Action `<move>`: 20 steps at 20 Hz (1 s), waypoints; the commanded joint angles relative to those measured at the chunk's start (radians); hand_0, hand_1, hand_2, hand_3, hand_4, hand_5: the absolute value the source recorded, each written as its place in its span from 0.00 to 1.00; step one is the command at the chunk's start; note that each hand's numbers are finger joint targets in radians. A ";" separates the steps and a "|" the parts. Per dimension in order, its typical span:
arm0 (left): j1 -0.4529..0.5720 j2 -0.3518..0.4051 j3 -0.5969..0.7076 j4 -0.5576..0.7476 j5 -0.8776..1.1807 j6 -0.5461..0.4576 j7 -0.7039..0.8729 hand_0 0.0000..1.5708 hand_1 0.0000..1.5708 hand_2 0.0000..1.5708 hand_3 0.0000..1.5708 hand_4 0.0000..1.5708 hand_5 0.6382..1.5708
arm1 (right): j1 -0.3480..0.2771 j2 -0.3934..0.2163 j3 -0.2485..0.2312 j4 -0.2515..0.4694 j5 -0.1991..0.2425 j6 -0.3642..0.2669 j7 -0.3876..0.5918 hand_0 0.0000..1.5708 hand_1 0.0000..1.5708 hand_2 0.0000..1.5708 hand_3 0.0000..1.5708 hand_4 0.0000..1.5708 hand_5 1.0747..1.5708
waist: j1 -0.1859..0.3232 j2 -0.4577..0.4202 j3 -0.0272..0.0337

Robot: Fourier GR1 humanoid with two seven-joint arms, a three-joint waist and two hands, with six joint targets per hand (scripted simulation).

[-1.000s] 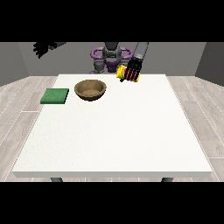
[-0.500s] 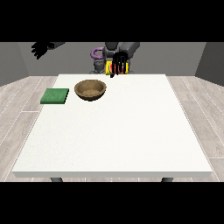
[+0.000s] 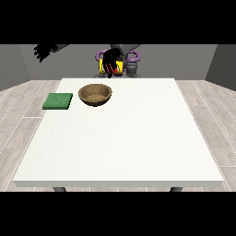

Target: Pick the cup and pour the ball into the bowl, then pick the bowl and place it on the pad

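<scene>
White table: broad flat top, filling most of the view.

Brown bowl: far-left part of the table, upright, interior showing no ball. Round, wood-toned, shallow, with a wide mouth. Likely stiff and light; judged prone to sliding on the smooth top if nudged sideways. Best taken at the rim, fingers over one wall and thumb inside or under, kept level in transit.

Green pad: flat square just left of the bowl, apart from it, near the table's left edge. Thin, probably soft; no handling needed, serves only as the landing spot.

Yellow cup: lifted clear of the table, past the far edge and slightly right of the bowl, not yet above its mouth. Small, cylindrical, yellow with a red mark showing between the fingers. Judged rigid and light, smooth-walled, so liable to slip when tipped; grasp round the mid-wall suits the pour. Ball not visible; presumably inside.

Hand at the view's right: wrapped round the cup, dark fingers curled across its near side, grasping it.

Hand at the view's left: raised well off the table at far left, holding nothing, fingers apparently spread and relaxed.

Pour not yet begun; bowl transfer pending.
</scene>
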 commanded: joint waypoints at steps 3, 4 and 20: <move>-0.002 -0.002 -0.066 -0.158 -0.005 -0.193 0.007 0.00 0.00 0.77 0.95 0.57 1.00 | -0.013 0.039 0.034 0.014 0.047 -0.053 0.000 0.00 0.00 0.00 0.00 0.45 0.99 | 0.031 -0.017 -0.0004; -0.031 0.001 0.014 -0.139 0.006 -0.133 -0.038 0.00 0.00 0.75 0.94 0.58 1.00 | -0.027 0.044 0.026 0.004 0.043 -0.088 0.023 0.00 0.00 0.00 0.00 0.45 1.00 | 0.057 0.006 -0.0007; 0.196 -0.001 0.531 -0.659 0.901 0.291 -0.362 0.00 0.00 0.00 0.00 0.26 0.92 | -0.044 0.090 -0.002 0.002 0.018 -0.138 -0.007 0.00 0.00 0.00 0.00 0.45 1.00 | 0.205 0.218 -0.0186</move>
